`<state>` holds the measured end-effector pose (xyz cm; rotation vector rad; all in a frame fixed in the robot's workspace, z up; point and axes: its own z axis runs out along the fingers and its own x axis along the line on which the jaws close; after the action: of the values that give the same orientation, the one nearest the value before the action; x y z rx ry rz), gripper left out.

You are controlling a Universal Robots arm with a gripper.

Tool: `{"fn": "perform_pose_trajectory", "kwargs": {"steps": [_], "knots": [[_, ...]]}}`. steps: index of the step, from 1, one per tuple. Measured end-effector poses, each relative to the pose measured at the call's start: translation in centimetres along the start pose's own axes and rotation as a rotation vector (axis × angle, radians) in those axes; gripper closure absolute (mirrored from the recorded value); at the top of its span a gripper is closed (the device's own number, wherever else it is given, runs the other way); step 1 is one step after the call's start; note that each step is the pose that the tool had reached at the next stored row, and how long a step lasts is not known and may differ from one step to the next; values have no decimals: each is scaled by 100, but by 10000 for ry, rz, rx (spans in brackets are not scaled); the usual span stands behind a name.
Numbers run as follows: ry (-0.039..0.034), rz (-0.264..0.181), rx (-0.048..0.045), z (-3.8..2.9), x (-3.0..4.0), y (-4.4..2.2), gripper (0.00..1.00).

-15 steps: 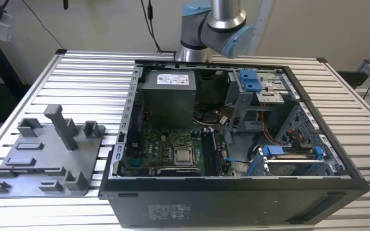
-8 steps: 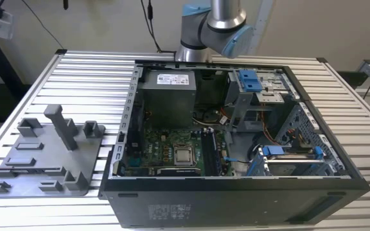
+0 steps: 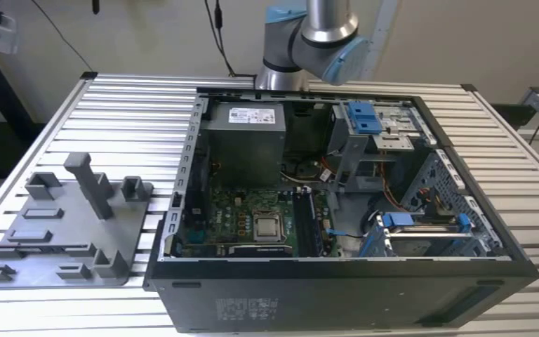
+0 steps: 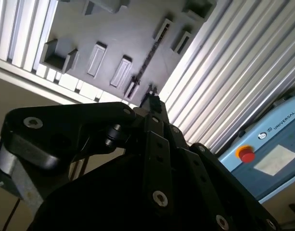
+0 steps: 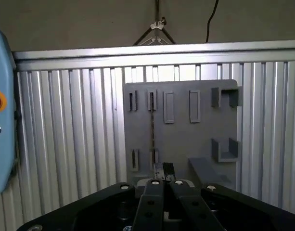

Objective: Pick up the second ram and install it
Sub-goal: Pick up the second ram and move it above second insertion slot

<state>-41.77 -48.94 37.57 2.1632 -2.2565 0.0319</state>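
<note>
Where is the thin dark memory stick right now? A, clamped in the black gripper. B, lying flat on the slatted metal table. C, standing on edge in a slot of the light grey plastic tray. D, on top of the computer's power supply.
C: in the first wrist view the thin dark memory stick stands on edge in a slot of the light grey plastic tray, apart from the black gripper.

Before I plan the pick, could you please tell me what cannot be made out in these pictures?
The second ram: seen edge-on in the grey tray in both wrist views, so its faces are hidden.
The tray's near edge: covered by the dark linkage of the tool in the first wrist view.
The arm: cut off by the exterior view's top edge.
The motherboard: too small in the exterior view to tell which memory slots are filled.
</note>
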Motion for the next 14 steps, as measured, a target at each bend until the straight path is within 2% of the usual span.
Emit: {"fn": "perform_pose_trajectory", "kwargs": {"steps": [7,14], "knots": [[0,-483,15,0,-2,41,89],[3,-766,26,0,0,81,89]]}}
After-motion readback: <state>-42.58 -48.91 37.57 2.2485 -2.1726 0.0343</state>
